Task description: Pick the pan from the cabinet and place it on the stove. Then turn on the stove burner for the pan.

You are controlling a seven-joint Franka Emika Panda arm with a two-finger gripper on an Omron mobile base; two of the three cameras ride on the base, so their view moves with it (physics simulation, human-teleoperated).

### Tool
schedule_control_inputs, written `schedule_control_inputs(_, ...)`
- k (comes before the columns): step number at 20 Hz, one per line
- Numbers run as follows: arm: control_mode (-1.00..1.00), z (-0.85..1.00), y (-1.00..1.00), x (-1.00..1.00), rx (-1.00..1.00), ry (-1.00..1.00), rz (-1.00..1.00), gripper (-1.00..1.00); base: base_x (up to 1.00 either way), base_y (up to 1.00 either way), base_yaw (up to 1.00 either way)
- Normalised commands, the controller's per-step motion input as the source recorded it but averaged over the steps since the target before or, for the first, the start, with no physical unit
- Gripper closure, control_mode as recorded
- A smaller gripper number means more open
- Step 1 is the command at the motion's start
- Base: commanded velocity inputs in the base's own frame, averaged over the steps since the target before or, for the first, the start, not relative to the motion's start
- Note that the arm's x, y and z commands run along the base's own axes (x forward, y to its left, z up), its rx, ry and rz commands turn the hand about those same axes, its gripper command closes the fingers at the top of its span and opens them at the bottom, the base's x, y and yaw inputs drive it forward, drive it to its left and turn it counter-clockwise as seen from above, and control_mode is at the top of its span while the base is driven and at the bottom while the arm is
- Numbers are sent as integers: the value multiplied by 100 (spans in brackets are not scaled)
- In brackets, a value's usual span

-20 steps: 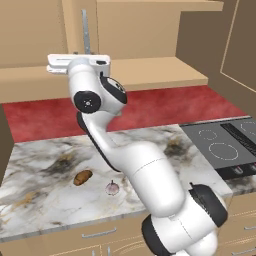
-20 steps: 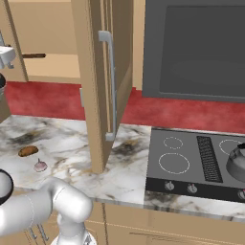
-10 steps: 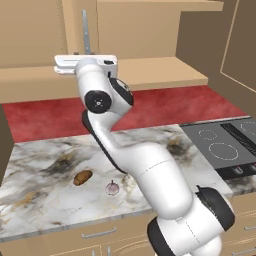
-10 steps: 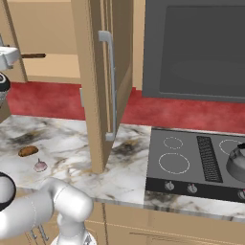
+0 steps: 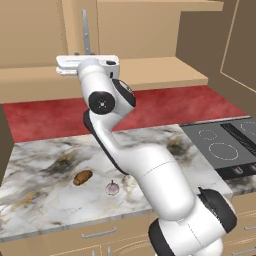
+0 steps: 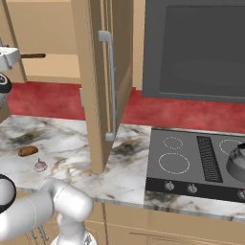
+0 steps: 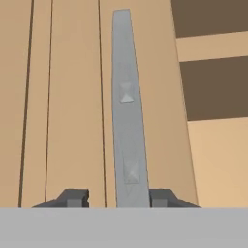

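The white Franka arm with dark joints rises from the base, bends back over the marbled counter (image 5: 45, 185) and reaches up and away, so that its white hand lies level at shelf height in front of the light tan wooden wall cabinet (image 5: 150, 30). In the hand view the two-finger gripper (image 7: 119, 197) looks straight along a long silver bar handle (image 7: 127, 111) of a cabinet door. The two dark fingertips (image 7: 72, 197) stand one on each side of the bar's lower end, with the bar between them. The jaws are partly apart; whether the pads already press on the bar cannot be told.

The round dark pan itself cannot be made out. In the right base view a straight dark brownish handle (image 6: 32, 56) lies on the plain tan shelf inside the cabinet, just beside the white hand at the left edge of that picture, pointing away from it toward the open door (image 6: 98, 81). That door stands edge-on, swung out over the counter, well to the right of the hand.

The flat dark grey glass cooktop (image 6: 191, 165) with thin white circle outlines lies low and far to the right of the gripper; one near burner circle (image 6: 173, 162) is bare. A small brown potato-like lump (image 5: 82, 177) lies on the counter below the hand.

The left base view shows the arm's whole bend and the hand's back against the shelf. The right base view adds the brownish handle, the open door and the cooktop's knobs (image 6: 168, 185).
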Motion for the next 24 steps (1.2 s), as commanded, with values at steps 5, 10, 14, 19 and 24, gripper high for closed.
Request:
schedule_control_inputs(5, -100, 0, 0, -11, 0, -4, -7, 100, 0, 0, 0)
schedule_control_inputs(10, -100, 0, 8, -52, 0, -7, -5, 100, 0, 0, 0)
schedule_control_inputs(14, -100, 0, 30, -44, 0, -2, 0, 100, 0, 0, 0)
schedule_control_inputs(19, -100, 0, 63, -39, 0, 1, 1, 100, 0, 0, 0)
schedule_control_inputs(24, -100, 0, 84, -54, 0, 4, 7, 100, 0, 0, 0)
